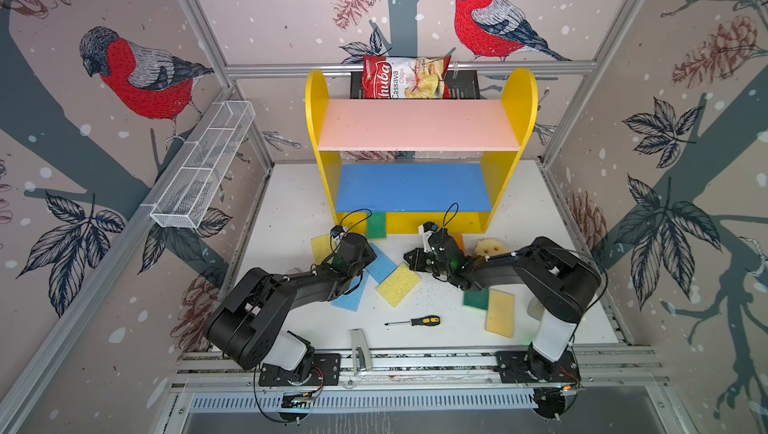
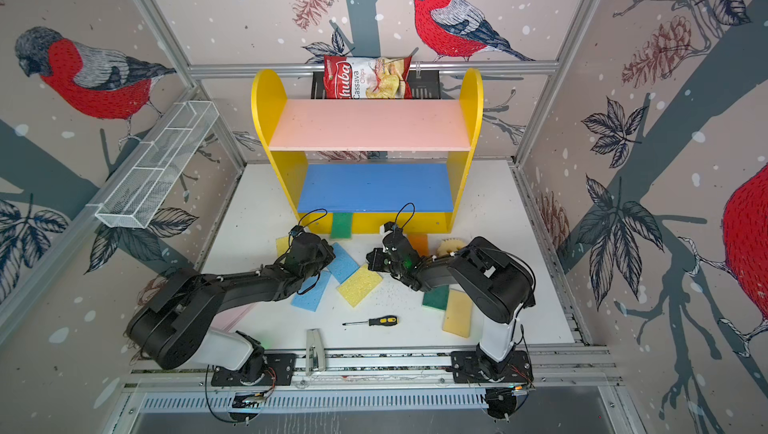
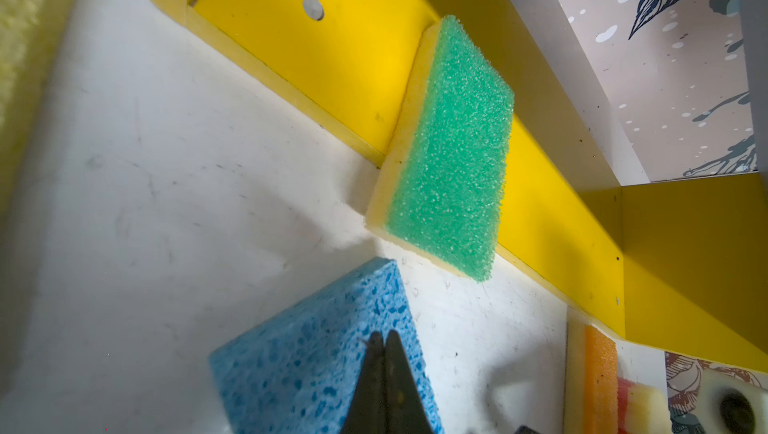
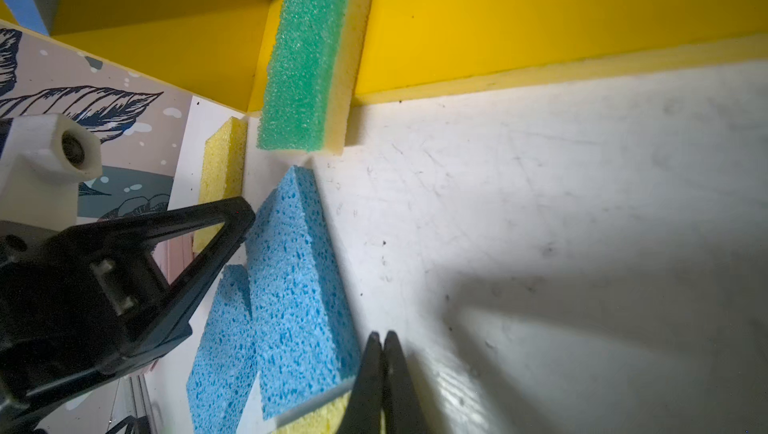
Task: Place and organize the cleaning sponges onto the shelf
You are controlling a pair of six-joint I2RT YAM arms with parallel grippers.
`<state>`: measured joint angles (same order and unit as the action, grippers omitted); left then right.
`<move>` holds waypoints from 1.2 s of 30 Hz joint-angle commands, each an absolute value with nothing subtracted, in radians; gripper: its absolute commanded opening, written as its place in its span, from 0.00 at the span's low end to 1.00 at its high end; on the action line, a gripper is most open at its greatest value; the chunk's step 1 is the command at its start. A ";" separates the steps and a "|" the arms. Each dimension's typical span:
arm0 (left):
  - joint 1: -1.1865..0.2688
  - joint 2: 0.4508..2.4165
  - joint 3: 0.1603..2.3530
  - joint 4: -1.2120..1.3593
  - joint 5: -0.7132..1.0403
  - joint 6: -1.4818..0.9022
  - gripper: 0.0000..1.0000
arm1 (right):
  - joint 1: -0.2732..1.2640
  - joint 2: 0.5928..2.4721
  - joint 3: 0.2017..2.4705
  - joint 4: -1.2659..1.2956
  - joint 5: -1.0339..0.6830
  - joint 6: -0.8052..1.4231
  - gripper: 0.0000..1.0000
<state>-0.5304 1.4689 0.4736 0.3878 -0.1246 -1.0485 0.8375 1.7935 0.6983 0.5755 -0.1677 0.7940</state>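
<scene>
With the left end effector [image 3: 383,342] and right end effector [image 4: 383,340] both clenched empty, the flat light blue foam sponge [image 3: 307,369] lies on the white table [image 3: 166,203] directly beneath the left one, askew to the yellow wooden shelf [image 3: 332,50] just ahead.

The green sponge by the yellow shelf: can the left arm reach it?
Probably yes. The green sponge lies just ahead of the left gripper, which is poised over a blue sponge; nothing stands between them, though its shut jaws must open first.
</scene>
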 commanded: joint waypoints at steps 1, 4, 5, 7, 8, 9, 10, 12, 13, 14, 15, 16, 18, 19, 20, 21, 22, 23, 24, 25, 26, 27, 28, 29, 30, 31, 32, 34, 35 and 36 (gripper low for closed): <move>-0.527 1.489 0.486 0.361 -0.099 -1.024 0.00 | 0.835 1.778 0.690 0.610 -0.163 0.799 0.00; -0.527 1.517 0.482 0.364 -0.040 -1.036 0.00 | 0.829 1.770 0.690 0.595 -0.158 0.789 0.00; -0.528 1.520 0.477 0.368 -0.022 -1.038 0.00 | 0.827 1.762 0.693 0.580 -0.143 0.781 0.00; -0.531 1.519 0.473 0.350 -0.007 -1.043 0.00 | 0.822 1.740 0.694 0.554 -0.116 0.766 0.00; -0.532 1.515 0.469 0.339 -0.002 -1.042 0.00 | 0.818 1.728 0.693 0.543 -0.104 0.756 0.00; -0.534 1.509 0.467 0.329 -0.004 -1.044 0.00 | 0.816 1.715 0.692 0.534 -0.092 0.748 0.00; -0.539 1.502 0.464 0.327 -0.003 -1.045 0.00 | 0.814 1.706 0.692 0.527 -0.083 0.739 0.00; -0.548 1.491 0.463 0.324 0.005 -1.047 0.00 | 0.807 1.691 0.695 0.509 -0.070 0.727 0.00; -0.553 1.491 0.467 0.322 0.013 -1.047 0.00 | 0.804 1.690 0.698 0.504 -0.068 0.725 0.00; -0.559 1.492 0.474 0.316 0.021 -1.047 0.00 | 0.800 1.689 0.701 0.498 -0.069 0.723 0.00; -0.565 1.495 0.482 0.309 0.029 -1.047 0.00 | 0.795 1.691 0.705 0.489 -0.071 0.720 0.00; -0.569 1.499 0.489 0.303 0.032 -1.046 0.00 | 0.788 1.690 0.711 0.479 -0.066 0.718 0.00; -0.575 1.500 0.498 0.297 0.039 -1.046 0.00 | 0.772 1.684 0.712 0.466 -0.062 0.718 0.00; -0.575 1.498 0.499 0.296 0.039 -1.046 0.00 | 0.766 1.678 0.707 0.469 -0.064 0.718 0.00; -0.575 1.493 0.501 0.294 0.032 -1.045 0.00 | 0.760 1.669 0.701 0.472 -0.063 0.717 0.00; -0.574 1.486 0.507 0.290 0.024 -1.044 0.00 | 0.757 1.660 0.697 0.473 -0.063 0.714 0.00; -0.571 1.480 0.514 0.285 0.017 -1.038 0.00 | 0.755 1.656 0.696 0.473 -0.063 0.711 0.00; -0.566 1.475 0.527 0.280 0.017 -1.029 0.00 | 0.753 1.651 0.697 0.469 -0.061 0.710 0.00; -0.559 1.471 0.542 0.271 0.017 -1.019 0.00 | 0.753 1.649 0.696 0.466 -0.060 0.707 0.00; -0.550 1.470 0.554 0.260 0.018 -1.011 0.00 | 0.753 1.649 0.696 0.465 -0.061 0.707 0.00; -0.541 1.468 0.567 0.251 0.023 -1.002 0.00 | 0.752 1.650 0.693 0.465 -0.062 0.710 0.00; -0.530 1.465 0.573 0.249 0.027 -0.997 0.00 | 0.753 1.651 0.691 0.469 -0.066 0.713 0.00; -0.523 1.462 0.576 0.246 0.026 -0.993 0.00 | 0.752 1.653 0.687 0.475 -0.070 0.717 0.00; -0.516 1.458 0.576 0.245 0.023 -0.991 0.00 | 0.752 1.654 0.682 0.480 -0.073 0.721 0.00; -0.510 1.455 0.574 0.246 0.017 -0.991 0.00 | 0.753 1.655 0.679 0.486 -0.075 0.725 0.00; -0.504 1.453 0.571 0.248 0.015 -0.993 0.00 | 0.753 1.656 0.675 0.489 -0.077 0.728 0.00; -0.498 1.453 0.564 0.256 0.014 -0.998 0.00 | 0.753 1.657 0.672 0.495 -0.080 0.732 0.00; -0.489 1.457 0.551 0.281 0.015 -1.016 0.00 | 0.753 1.660 0.669 0.501 -0.081 0.736 0.00; -0.483 1.462 0.541 0.302 0.023 -1.024 0.00 | 0.753 1.662 0.669 0.502 -0.082 0.738 0.00; -0.477 1.471 0.531 0.322 0.036 -1.036 0.00 | 0.752 1.666 0.668 0.502 -0.084 0.738 0.00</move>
<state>-0.4877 1.4612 0.5465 0.2810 0.0216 -1.0176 0.7521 1.6600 0.6704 0.4725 -0.0795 0.7322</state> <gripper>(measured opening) 0.061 0.046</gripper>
